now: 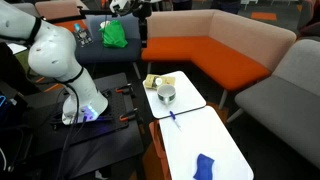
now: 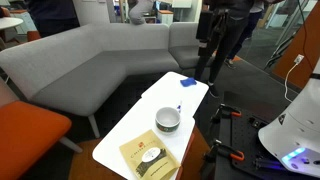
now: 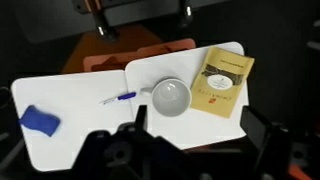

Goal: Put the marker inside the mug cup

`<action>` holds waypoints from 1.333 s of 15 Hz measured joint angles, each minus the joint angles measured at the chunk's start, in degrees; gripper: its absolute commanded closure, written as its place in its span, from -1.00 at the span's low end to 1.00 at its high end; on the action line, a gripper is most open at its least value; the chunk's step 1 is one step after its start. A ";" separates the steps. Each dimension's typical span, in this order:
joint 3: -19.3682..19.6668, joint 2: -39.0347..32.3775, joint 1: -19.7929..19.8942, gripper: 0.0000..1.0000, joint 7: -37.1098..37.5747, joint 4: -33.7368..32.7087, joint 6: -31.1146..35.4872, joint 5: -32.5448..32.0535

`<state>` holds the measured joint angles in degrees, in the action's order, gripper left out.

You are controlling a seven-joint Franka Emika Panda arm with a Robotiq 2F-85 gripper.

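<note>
A white mug (image 3: 170, 97) stands upright and empty on a white table (image 3: 80, 130). It also shows in both exterior views (image 1: 166, 95) (image 2: 168, 119). A blue marker (image 3: 122, 98) lies flat on the table just beside the mug, and shows in an exterior view (image 1: 173, 118). My gripper (image 3: 205, 135) is open and empty, high above the table's near edge; the mug shows between its fingers and the marker lies outside them.
A blue cloth (image 3: 40, 120) lies at the table's far end (image 1: 204, 165). A yellow packet (image 3: 225, 82) lies next to the mug. Orange and grey sofas (image 1: 215, 50) surround the table. A green bag (image 1: 115, 33) sits behind.
</note>
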<state>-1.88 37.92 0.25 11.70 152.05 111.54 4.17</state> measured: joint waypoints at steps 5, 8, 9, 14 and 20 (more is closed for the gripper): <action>0.00 0.00 0.00 -1.00 0.00 0.00 0.00 0.00; 0.00 0.00 0.00 -1.00 0.00 0.00 0.00 0.00; 0.00 0.00 0.00 -1.00 0.00 0.00 0.00 0.00; 0.00 0.00 0.00 -1.00 0.00 0.00 0.00 0.00; 0.36 -4.45 4.53 -1.00 8.02 -1.09 5.29 0.27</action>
<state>-1.52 33.47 4.78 19.72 150.96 116.83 4.44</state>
